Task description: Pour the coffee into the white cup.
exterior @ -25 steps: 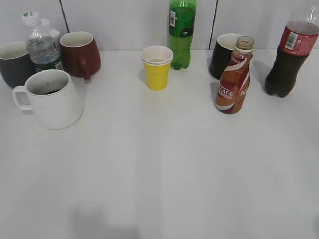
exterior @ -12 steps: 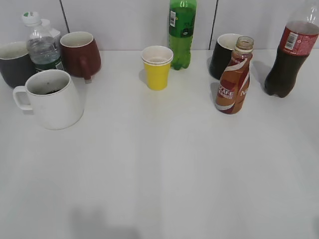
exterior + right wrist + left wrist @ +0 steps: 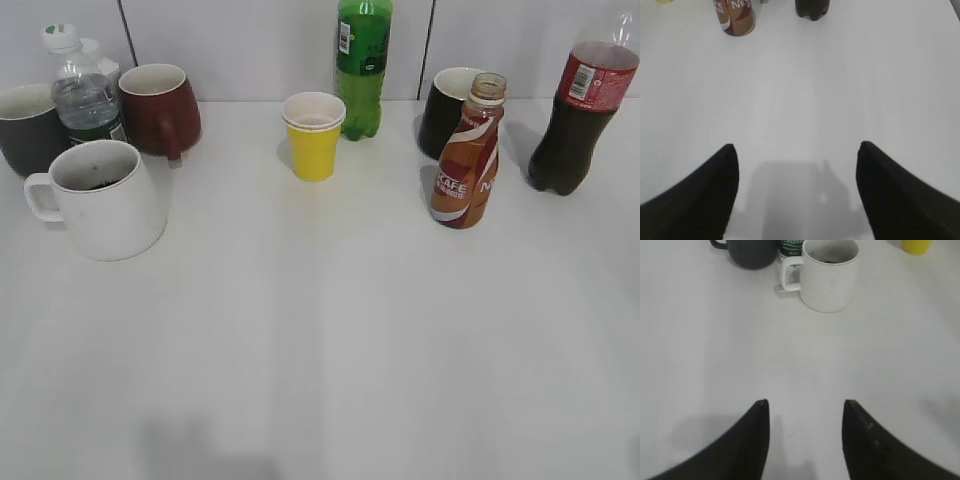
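The brown coffee bottle point(image 3: 466, 155) stands upright and uncapped at the right of the table; its base shows at the top of the right wrist view point(image 3: 735, 17). The white cup point(image 3: 105, 200) stands at the left with its handle to the left and some dark content inside; it also shows in the left wrist view point(image 3: 830, 275). My left gripper point(image 3: 805, 407) is open and empty, well short of the white cup. My right gripper point(image 3: 796, 150) is open and empty, well short of the coffee bottle. Neither gripper appears in the exterior view.
Along the back stand a dark grey mug point(image 3: 28, 125), a water bottle point(image 3: 82, 90), a dark red mug point(image 3: 160, 108), a yellow paper cup point(image 3: 314, 135), a green bottle point(image 3: 361, 65), a black mug point(image 3: 448, 108) and a cola bottle point(image 3: 577, 115).
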Robot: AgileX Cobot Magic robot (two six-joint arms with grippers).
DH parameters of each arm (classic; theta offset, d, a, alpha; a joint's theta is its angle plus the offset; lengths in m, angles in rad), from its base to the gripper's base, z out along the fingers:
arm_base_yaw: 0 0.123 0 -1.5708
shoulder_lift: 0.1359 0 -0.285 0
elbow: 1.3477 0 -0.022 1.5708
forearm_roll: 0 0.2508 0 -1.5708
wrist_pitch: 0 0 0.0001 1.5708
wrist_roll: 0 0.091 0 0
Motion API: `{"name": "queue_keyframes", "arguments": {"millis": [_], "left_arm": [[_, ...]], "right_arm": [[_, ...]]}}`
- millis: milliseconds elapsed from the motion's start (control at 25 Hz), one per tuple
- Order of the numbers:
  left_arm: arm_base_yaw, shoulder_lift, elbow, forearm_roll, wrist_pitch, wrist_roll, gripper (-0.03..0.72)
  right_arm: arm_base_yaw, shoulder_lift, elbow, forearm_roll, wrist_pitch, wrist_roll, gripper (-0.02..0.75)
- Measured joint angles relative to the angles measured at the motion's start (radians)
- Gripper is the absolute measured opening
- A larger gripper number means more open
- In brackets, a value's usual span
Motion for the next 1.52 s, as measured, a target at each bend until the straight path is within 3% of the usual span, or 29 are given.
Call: {"name": "queue_keyframes", "arguments": {"millis": [520,1000,1520], "left_arm": [[0.084,-0.094,0.001,0.002,-0.001,0.0,0.354],[0.106,-0.111,0.001,0.002,-0.001,0.0,0.277],[0.106,-0.111,0.001,0.002,-0.001,0.0,0.262]], "right_arm": [[-0.129,-0.064,0.0,0.0,-0.002,0.0,0.571],[-0.131,-0.064,0.001,0.006,-0.002,0.0,0.571],[-0.131,-0.064,0.001,0.006,-0.002,0.0,0.571]]}}
